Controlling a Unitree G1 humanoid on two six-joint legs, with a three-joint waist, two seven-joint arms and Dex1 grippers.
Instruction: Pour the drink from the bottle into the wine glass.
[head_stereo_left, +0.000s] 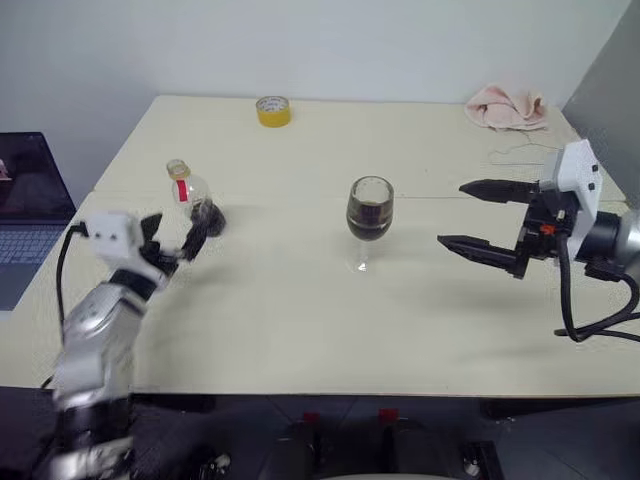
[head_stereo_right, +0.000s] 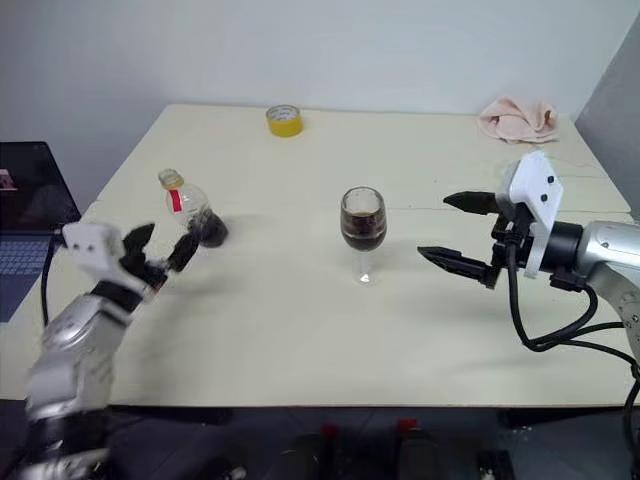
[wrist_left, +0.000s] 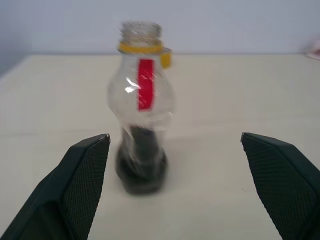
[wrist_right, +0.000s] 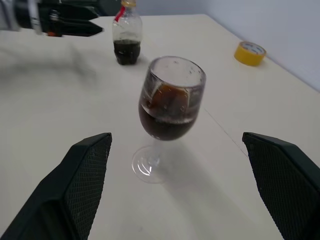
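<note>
The bottle (head_stereo_left: 189, 193) stands upright on the cream table (head_stereo_left: 300, 320) at the left, its mouth uncapped above a yellow ring and a red label strip. A little of the dark drink (wrist_left: 142, 172) sits in its base. My left gripper (head_stereo_left: 176, 232) is open just in front of the bottle, and its fingers (wrist_left: 82, 170) are clear of the bottle. The wine glass (head_stereo_left: 370, 212) stands at mid-table, about half full of dark drink (wrist_right: 167, 125). My right gripper (head_stereo_left: 453, 214) hovers open to the right of the glass, pointing at it, holding nothing.
A yellow tape roll (head_stereo_left: 272, 110) lies at the table's far edge and a pink cloth (head_stereo_left: 507, 107) at the far right corner. An open laptop (head_stereo_left: 25, 215) sits off the table's left side. A thin cable (head_stereo_left: 520, 152) trails near the right arm.
</note>
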